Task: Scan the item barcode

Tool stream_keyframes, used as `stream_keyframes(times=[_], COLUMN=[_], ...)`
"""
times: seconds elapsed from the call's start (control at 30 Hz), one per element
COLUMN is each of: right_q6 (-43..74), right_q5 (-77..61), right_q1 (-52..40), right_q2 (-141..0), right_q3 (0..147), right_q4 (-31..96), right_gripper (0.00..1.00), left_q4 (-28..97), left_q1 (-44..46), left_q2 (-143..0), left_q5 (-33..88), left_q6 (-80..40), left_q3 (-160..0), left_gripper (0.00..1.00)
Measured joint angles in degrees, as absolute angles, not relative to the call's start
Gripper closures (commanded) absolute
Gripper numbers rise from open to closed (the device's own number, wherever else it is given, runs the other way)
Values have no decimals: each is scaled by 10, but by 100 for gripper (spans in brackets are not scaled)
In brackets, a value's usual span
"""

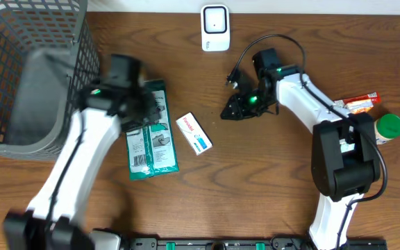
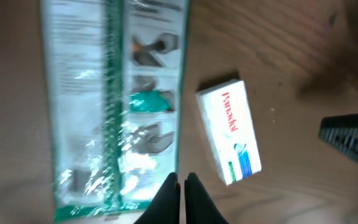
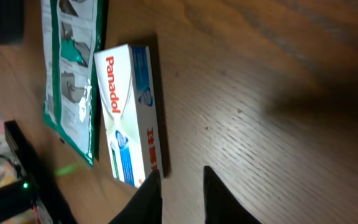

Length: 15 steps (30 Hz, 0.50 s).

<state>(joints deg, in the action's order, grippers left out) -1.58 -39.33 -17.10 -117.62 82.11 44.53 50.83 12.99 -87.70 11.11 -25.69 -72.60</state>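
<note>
The Panadol box [image 1: 194,132] lies flat near the middle of the desk [image 1: 255,180], just beside a green packet [image 1: 151,149]. The left gripper [image 2: 182,180] is clenched on nothing above the packet. The right gripper [image 3: 180,174] hovers near the box, jaws slightly parted and empty.

Lighting: even, soft; wrist views dimmer. Motion blur: left arm [image 1: 82,153] (overhead view), whole left-wrist picture. Glare: green packet [image 2: 92,124] film.

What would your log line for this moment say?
left gripper: shut, empty, above green packet | right gripper: open, near Panadol box
</note>
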Motion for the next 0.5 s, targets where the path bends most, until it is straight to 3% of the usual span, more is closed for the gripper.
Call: stream_keyframes(times=[0.27,0.5], right_q6=[36,70], right_q5=[-390,-366], right_q1=[-220,-245], right_q2=[-1176,-1176], right_q3=[754,745], right_q4=[309,295], right_gripper=[88,89], left_q4=[442,423], left_q1=[174,187], left_q2=[-1008,-1088], left_q5=[136,152], left_q6=[-257,-257], left_q3=[-726,-726], left_gripper=[93,93])
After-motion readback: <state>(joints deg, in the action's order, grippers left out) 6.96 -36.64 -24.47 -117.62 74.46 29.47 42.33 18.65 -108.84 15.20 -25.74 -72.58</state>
